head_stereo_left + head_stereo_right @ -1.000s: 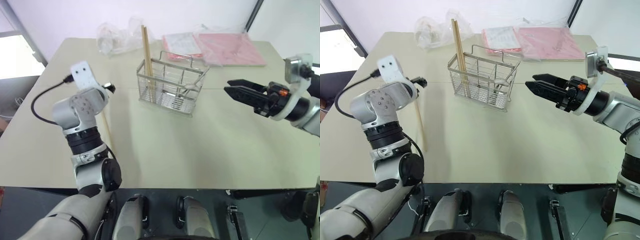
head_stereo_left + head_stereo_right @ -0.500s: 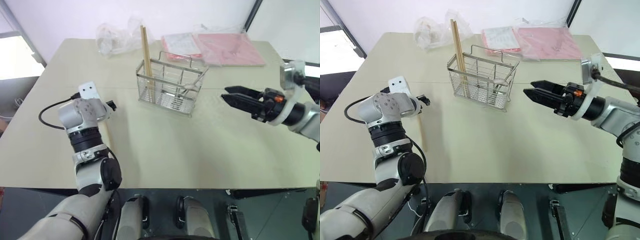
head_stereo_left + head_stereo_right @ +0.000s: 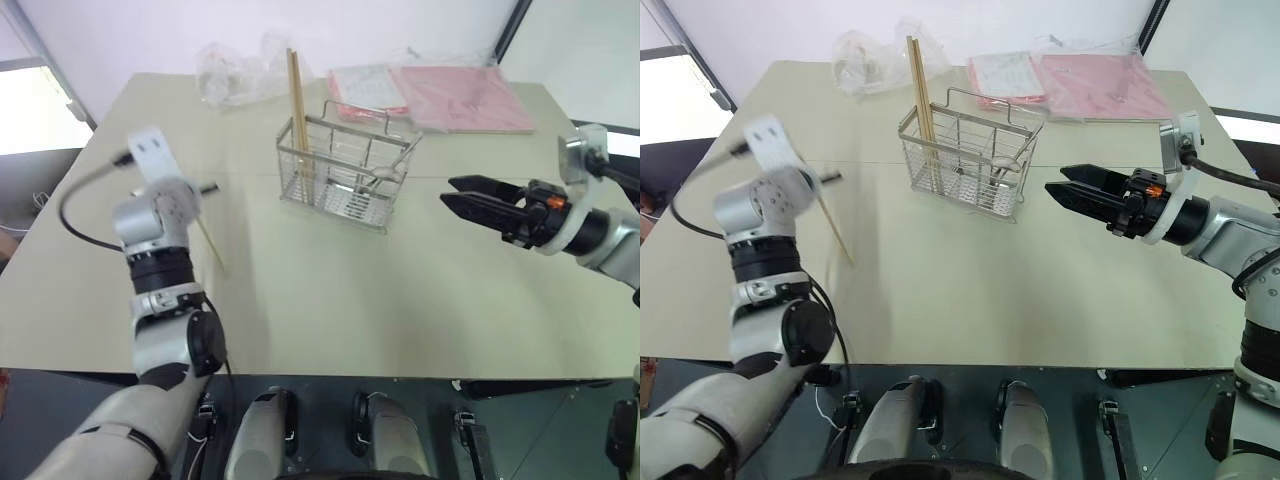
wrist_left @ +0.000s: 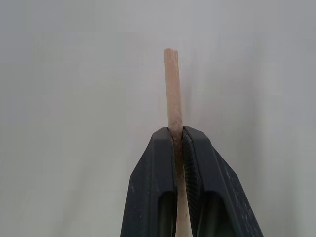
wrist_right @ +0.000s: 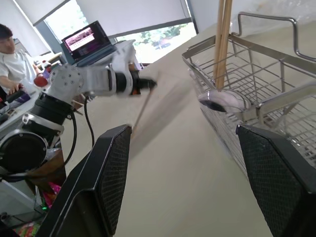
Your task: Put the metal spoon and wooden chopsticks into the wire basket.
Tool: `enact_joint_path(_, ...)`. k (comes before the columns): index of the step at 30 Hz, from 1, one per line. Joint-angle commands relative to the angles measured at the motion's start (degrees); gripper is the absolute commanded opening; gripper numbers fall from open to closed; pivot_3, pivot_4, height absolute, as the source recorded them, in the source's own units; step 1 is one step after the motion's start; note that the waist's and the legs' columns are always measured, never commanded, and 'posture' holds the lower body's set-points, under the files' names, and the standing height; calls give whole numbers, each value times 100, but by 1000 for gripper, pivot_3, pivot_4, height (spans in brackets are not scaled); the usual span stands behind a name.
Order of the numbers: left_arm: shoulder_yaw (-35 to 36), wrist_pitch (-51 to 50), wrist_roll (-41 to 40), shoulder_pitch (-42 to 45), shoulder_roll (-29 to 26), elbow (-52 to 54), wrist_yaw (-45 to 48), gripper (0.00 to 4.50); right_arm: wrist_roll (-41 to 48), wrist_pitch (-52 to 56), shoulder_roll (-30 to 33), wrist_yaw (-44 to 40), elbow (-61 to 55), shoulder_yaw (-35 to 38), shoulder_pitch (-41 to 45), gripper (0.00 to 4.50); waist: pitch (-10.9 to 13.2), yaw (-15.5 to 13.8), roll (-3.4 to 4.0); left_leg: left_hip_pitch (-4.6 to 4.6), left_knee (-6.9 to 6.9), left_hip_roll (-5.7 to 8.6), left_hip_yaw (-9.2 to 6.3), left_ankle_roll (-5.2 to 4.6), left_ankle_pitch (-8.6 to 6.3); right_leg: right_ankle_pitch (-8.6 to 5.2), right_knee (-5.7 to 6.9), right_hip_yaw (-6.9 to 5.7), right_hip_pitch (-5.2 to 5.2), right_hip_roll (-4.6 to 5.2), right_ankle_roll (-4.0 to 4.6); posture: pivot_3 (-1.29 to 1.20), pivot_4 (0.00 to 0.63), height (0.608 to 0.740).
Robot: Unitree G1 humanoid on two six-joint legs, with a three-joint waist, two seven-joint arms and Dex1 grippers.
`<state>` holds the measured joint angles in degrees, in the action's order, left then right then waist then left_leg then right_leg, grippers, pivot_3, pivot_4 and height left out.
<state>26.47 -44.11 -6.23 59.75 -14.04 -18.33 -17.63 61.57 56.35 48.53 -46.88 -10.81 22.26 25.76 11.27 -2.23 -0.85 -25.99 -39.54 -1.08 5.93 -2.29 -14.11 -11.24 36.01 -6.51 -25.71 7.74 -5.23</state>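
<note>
Left gripper (image 4: 177, 136) jaws clenched on one wooden chopstick (image 3: 835, 228) at the left, wire basket (image 3: 970, 155) far on the bench (image 3: 1020, 290) (two chopsticks (image 3: 921, 100) and metal spoon (image 5: 222, 101) inside), right gripper (image 3: 1065, 190) jaws spread, holding nothing.

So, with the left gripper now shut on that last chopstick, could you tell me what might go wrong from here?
1. The left gripper pinches the chopstick near one end, so the long free end could swing or slip from the grip.
2. The wire basket already holds two upright chopsticks and the spoon; the new stick could knock them or catch on the rim.
3. A hard push might slide the basket into the plastic bags behind it.
</note>
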Motion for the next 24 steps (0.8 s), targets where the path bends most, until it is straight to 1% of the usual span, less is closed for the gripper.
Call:
enact_joint_path(1, -110, 1697, -59, 696, -284, -83, 246, 29, 83, -44, 108, 6, 2, 200, 164, 3483, -2, -7, 3, -14, -1, 0, 1, 2, 3, 2, -1, 0, -12, 1, 1, 0, 150, 699)
enact_joint_path(3, -192, 2749, -290, 1238, -372, -395, 867, 29, 95, -8, 109, 50, 90, 187, 280, 3483, -3, -14, 5, -19, -4, 7, 7, -10, 13, 3, -2, 0, -14, 6, 1, 0, 150, 699)
enact_joint_path(5, -271, 3431, -598, 1633, -301, -657, 1533, 29, 110, 26, 96, 91, 167, 184, 366, 3483, -3, -20, 5, -30, -17, 6, 7, -13, 13, 3, -3, -4, -16, 6, 0, 0, 150, 699)
enact_joint_path(7, -257, 3604, -1010, 1888, -103, -939, 2112, 29, 99, 39, 72, 128, 179, 161, 402, 3483, -3, -33, 5, -47, -43, 4, 0, -26, 6, 5, -2, -16, -15, 5, -4, 0, 150, 699)
enact_joint_path(9, -292, 3749, -1253, 2017, 78, -1254, 2563, 29, 107, 57, 43, 176, 138, 148, 408, 3483, -3, -25, 5, -47, -56, 6, 1, -53, -10, 7, -6, -16, -7, 6, -8, 0, 150, 699)
enact_joint_path(14, -518, 4264, -1321, 2081, 433, -2028, 3090, 29, 248, 125, 29, 352, -15, 260, 315, 3483, -2, 6, 3, -47, -58, 5, 2, -61, -11, 13, -10, -15, -4, 0, -21, 0, 150, 699)
enact_joint_path(20, -814, 4962, -1123, 2172, 709, -3068, 3469, 29, 579, 281, 79, 678, -342, 658, -36, 3483, -1, -1, 2, -48, -55, 3, 3, -63, -11, 13, -3, -15, -10, -4, -22, 0, 150, 699)
enact_joint_path(24, -1099, 5302, -871, 2023, 868, -3486, 3639, 29, 757, 315, 85, 881, -488, 865, -213, 3483, -1, -10, 1, -47, -56, 3, 2, -66, -13, 14, -3, -14, -9, -3, -23, 0, 150, 699)
